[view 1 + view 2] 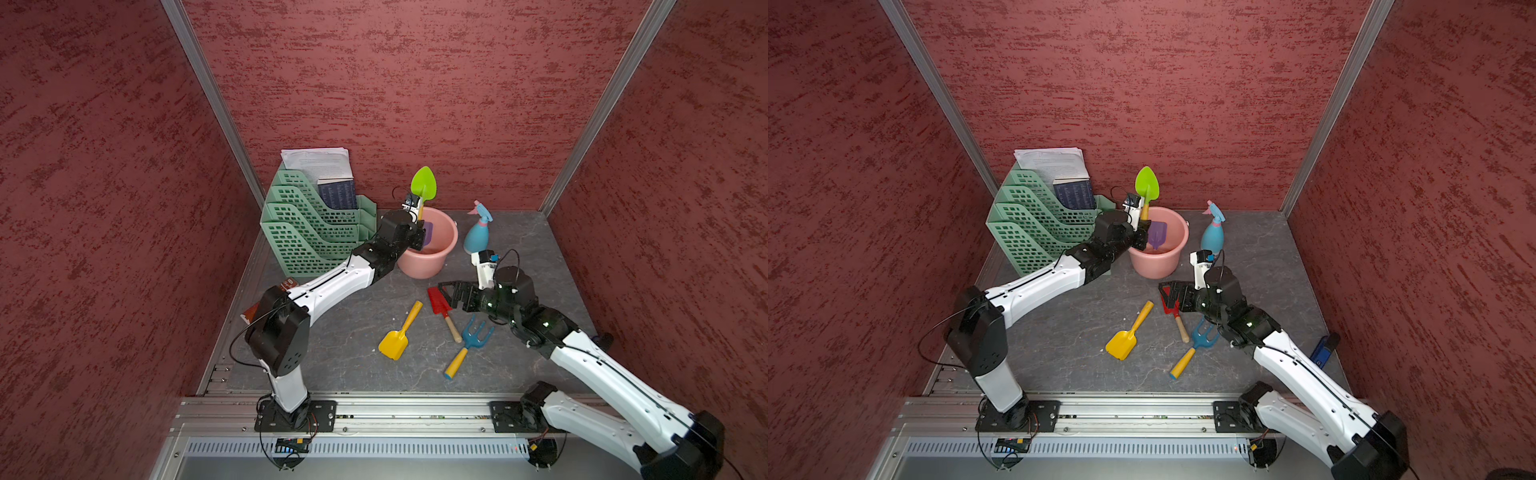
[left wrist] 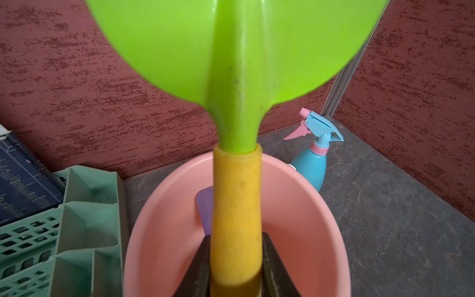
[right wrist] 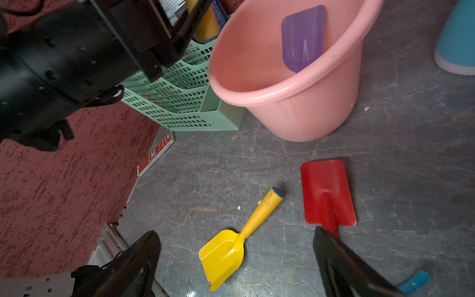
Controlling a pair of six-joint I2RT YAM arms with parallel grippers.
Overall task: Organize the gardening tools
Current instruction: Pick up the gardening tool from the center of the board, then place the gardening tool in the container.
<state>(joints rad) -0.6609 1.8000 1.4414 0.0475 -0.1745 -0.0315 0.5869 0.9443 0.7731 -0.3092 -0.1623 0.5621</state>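
One risk stands out: the green trowel [image 1: 424, 185] is held blade-up, the left jaws clamped tight on its yellow handle [image 2: 236, 218], over the mouth of the pink bucket [image 1: 419, 266]. Let go from here, the handle would likely land on or beside the purple scoop [image 1: 1157, 235] leaning inside. The broad blade, standing well above the rim, could then tip the trowel over the edge or rock the bucket. The left arm [image 1: 332, 282] reaches in just beside the green rack [image 1: 299, 232], so a careless pull-back could nudge it.

The right jaws are spread to their widest and empty, hovering over the red spade [image 3: 326, 190]. A crooked descent could shove the spade along the worktop [image 1: 353, 324] into the blue fork [image 1: 473, 336] lying just beside it. The spray bottle [image 1: 478, 235] stands upright just beyond the right arm [image 1: 507, 291] and looks easy to topple.

The bucket holds only the purple scoop, with the trowel's handle end at its opening; how deep it reaches I cannot tell. The rack holds papers [image 1: 318, 162] and a dark book [image 1: 336, 193], no tools. The yellow scoop [image 1: 395, 343], spade and fork lie loose on the worktop.
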